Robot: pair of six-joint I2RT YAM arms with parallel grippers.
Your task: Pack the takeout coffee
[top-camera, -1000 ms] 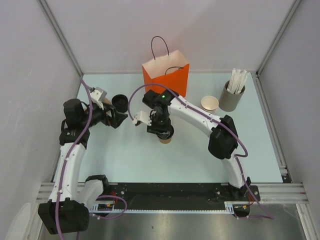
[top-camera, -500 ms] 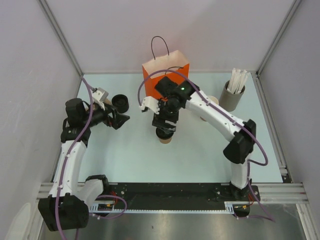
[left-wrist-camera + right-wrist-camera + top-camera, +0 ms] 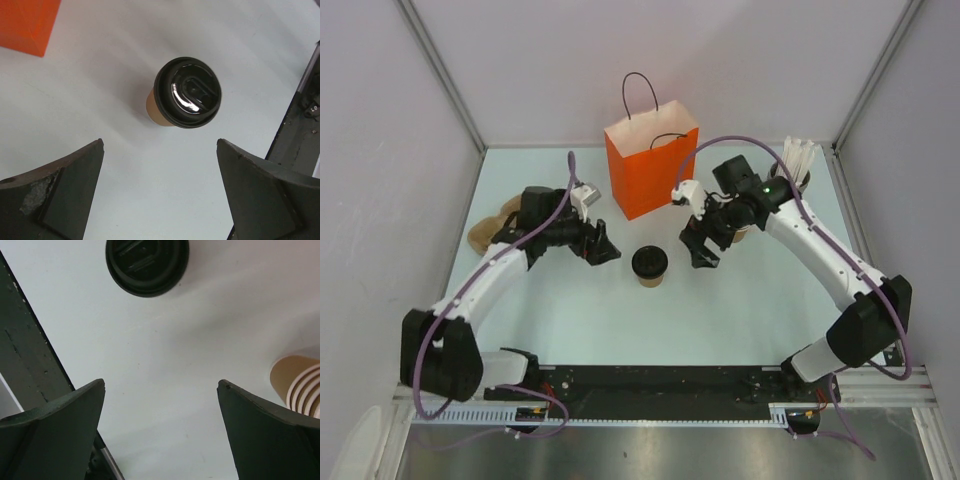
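- Top external view: my takeout coffee cup (image 3: pixel 651 282) is standing upright on the table (image 3: pixel 570 310) with the black lid (image 3: pixel 649 262) seated on it. It's just in front of the orange paper bag (image 3: pixel 650 165) and not touching it.
- The left gripper (image 3: pixel 607 252) sits just off the cup's left side and the right gripper (image 3: pixel 703 258) just off its right. So the cup is between the two, and neither one is on it.
- Left wrist cam: fingers (image 3: pixel 60 192) are spread wide, fully let go. The lidded cup shows out past the tips, roughly centred in the gap and a touch toward the right-hand finger. A corner of the bag pokes in at the top left.
- Right wrist cam: same deal, fingers (image 3: pixel 55 425) wide apart and gripping nothing. The lid is right at the top edge of the view, well off the tips and a little left of centre.
- The stack of tan cups (image 3: pixel 300 387) shows at the right edge of that view, just above the right-hand finger.
- Back right corner from the top: grey cylinder (image 3: pixel 782 205) holding the white sticks (image 3: pixel 798 160), with the right arm crossing just in front of it.
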